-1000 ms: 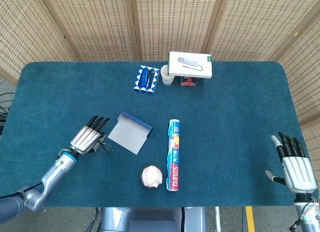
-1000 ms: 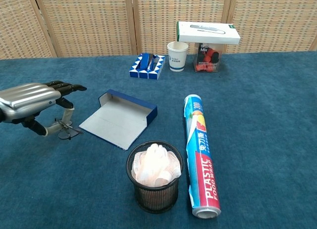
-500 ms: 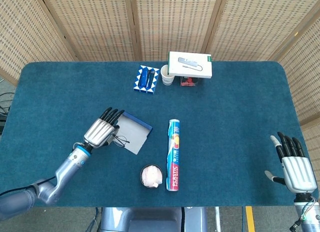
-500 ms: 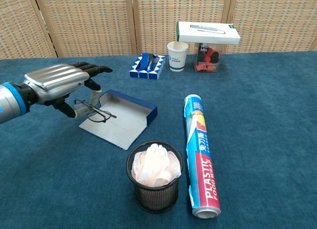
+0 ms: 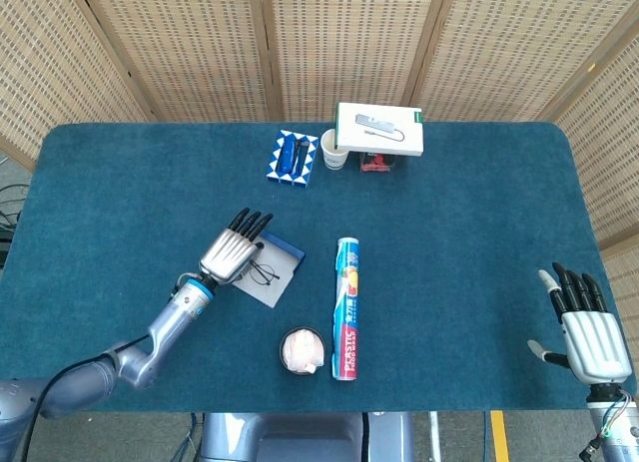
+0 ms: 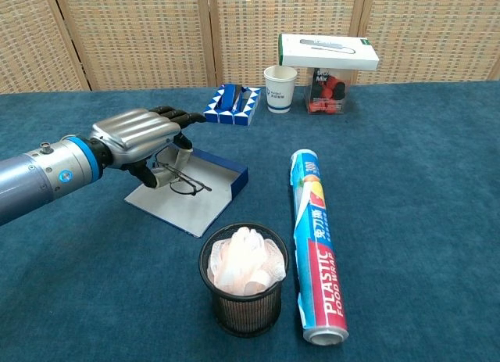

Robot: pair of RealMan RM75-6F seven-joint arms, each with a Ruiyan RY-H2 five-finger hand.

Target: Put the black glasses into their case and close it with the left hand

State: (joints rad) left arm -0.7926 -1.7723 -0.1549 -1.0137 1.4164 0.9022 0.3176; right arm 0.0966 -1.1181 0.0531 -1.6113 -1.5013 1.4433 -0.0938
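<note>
Your left hand (image 6: 141, 139) pinches the black glasses (image 6: 186, 180) just above the open blue case (image 6: 187, 193), which lies flat on the teal table (image 6: 406, 166). Your right hand (image 5: 589, 327) hovers above the table's near right edge, fingers apart, holding nothing.

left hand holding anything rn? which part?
Yes: the left hand holds the black glasses over the open case, apparently by a temple arm. Right hand holds nothing.
</note>
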